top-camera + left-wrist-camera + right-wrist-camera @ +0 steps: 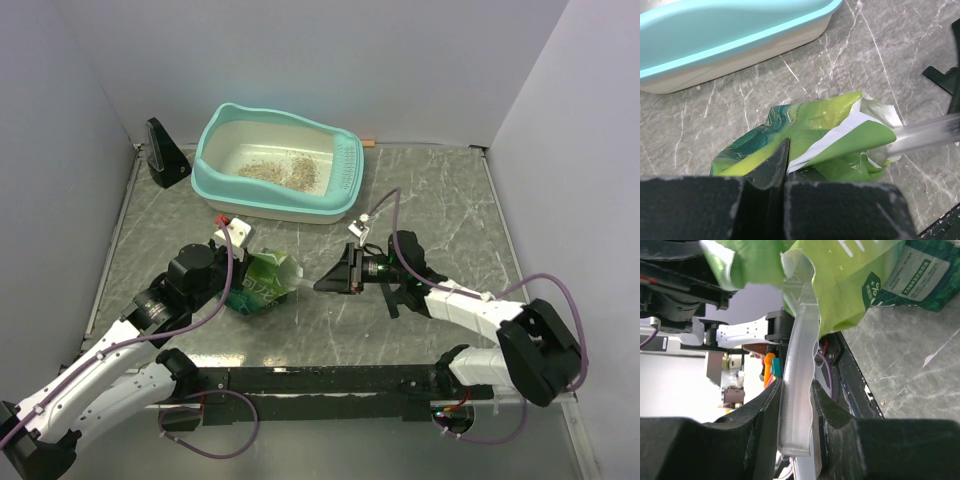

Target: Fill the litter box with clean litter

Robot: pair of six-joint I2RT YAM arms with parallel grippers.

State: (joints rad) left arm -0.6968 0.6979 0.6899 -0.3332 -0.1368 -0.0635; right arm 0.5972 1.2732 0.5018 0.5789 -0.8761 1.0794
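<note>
The litter box (345, 165), turquoise-rimmed and cream inside, stands at the back; its wall also shows in the left wrist view (715, 45). A patch of beige clean litter (285, 170) lies on its floor. My left gripper (784, 157) is shut on the green pouch (810, 130), which also shows in the top view (262, 283), held up above the table in front of the box. My right gripper (796, 405) is shut on the handle of the translucent scoop (800, 365). The scoop's head reaches into the pouch's open mouth (790, 270).
A black wedge-shaped stand (163, 152) sits at the back left beside the box. Grey walls close in the marbled table (450, 220) on three sides. A black rail (330, 380) runs along the near edge between the arm bases.
</note>
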